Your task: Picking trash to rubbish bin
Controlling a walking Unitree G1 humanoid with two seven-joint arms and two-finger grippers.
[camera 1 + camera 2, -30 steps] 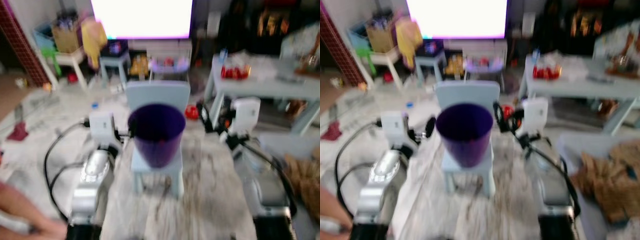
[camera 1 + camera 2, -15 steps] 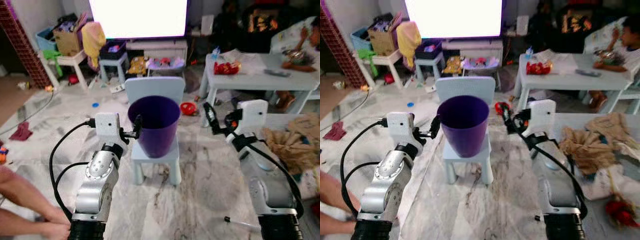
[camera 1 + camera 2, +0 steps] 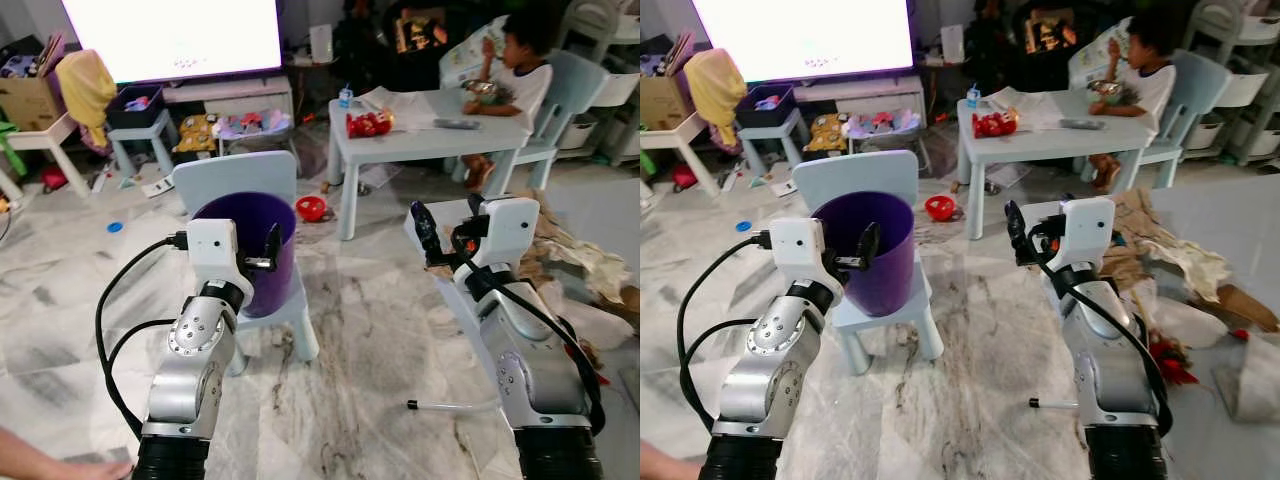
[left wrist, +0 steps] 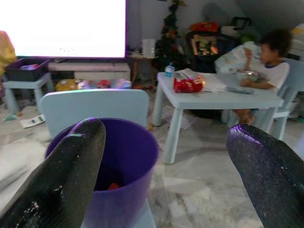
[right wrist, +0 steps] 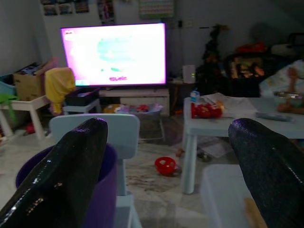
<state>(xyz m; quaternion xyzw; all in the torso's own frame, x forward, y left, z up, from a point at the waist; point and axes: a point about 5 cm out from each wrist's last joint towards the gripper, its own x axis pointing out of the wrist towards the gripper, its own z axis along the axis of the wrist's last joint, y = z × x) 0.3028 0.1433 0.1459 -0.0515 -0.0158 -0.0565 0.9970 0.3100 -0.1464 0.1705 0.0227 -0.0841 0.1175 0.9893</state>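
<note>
A purple bin (image 3: 247, 248) stands on a small pale-blue chair (image 3: 236, 180) in front of me. A small orange-red scrap (image 4: 113, 186) lies at its bottom. My left gripper (image 3: 268, 245) is raised just beside the bin's near rim, open and holding nothing, as its wide-set fingers (image 4: 66, 185) show. My right gripper (image 3: 445, 225) hangs to the right of the chair at the same height, also open and holding nothing. Crumpled brown paper (image 3: 1155, 250) and red scraps (image 3: 1170, 365) lie on a low pale table at the right. A thin white stick (image 3: 450, 405) lies on the marble floor near my right arm.
A pale-blue table (image 3: 420, 140) with a seated child (image 3: 520, 60) stands at the back right. A red bowl (image 3: 311, 208) lies on the floor behind the chair. A lit TV (image 3: 170, 35), stools and toy boxes line the back. A person's leg (image 3: 60, 468) rests at bottom left.
The whole view has swung to the right and sharpened, so the bin now sits left of centre. Both arms keep the same raised pose with fingers open.
</note>
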